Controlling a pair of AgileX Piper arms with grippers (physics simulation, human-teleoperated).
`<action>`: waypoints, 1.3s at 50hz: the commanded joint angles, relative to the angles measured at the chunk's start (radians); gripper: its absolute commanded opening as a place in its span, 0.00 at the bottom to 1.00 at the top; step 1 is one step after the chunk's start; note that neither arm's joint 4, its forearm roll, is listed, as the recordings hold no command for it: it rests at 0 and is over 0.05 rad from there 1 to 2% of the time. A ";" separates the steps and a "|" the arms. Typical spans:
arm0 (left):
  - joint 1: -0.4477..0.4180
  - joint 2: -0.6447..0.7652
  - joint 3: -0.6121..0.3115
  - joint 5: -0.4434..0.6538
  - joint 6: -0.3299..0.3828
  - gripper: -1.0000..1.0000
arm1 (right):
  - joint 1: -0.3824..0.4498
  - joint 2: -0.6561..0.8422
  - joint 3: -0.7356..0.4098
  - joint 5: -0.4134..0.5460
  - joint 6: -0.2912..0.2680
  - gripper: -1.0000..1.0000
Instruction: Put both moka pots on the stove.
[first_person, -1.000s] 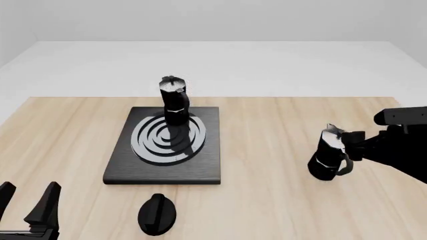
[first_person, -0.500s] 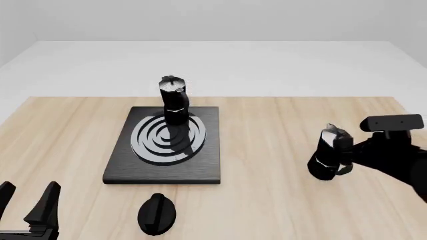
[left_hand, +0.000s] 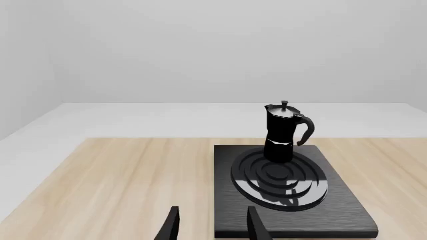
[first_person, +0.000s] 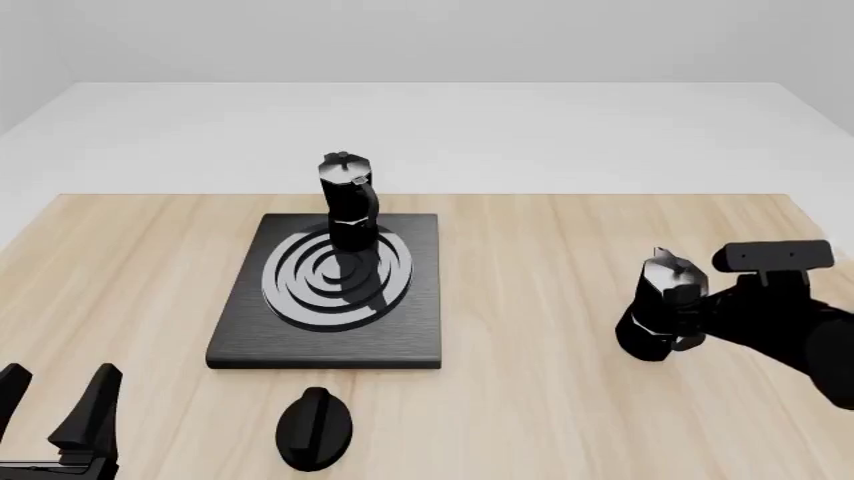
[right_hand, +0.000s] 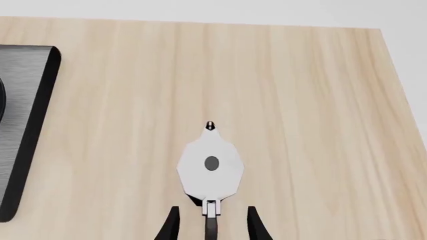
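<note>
On the left half of the wooden table (first_person: 561, 240), the stove (first_person: 254, 335) is the big flat slab, and one moka pot (first_person: 348, 203) already stands upright on the far part of its rings. Second moka pot (first_person: 657, 320) sits on bare wood well to the right of the stove, upright, handle facing the right gripper (right_hand: 210, 226). From the right wrist view that gripper's fingers straddle the handle with gaps either side, parted, holding nothing yet. Left gripper (first_person: 54, 415) idles at the near left corner, fingers spread wide, empty, nowhere near a pot. Handling guess: pot is rigid, metal-looking and faceted, probably moderate weight and top-heavy on a narrow waist, so likely to tip or swing if knocked or pinched off-centre. Thin handle looks like the intended grab point; smooth surface may slip or rotate in the pads, so a firm squeeze low on the handle seems safest. Small black knob (first_person: 314, 428) lies in front of the stove, not part of the job.
</note>
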 joint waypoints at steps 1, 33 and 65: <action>0.000 0.000 0.000 0.000 0.000 1.00 | -0.006 0.029 0.012 -0.028 0.004 1.00; 0.000 0.000 0.000 0.000 0.000 1.00 | 0.003 0.101 0.042 -0.097 0.025 1.00; 0.000 0.000 0.000 0.000 0.000 1.00 | 0.052 -0.072 0.123 -0.175 -0.062 0.00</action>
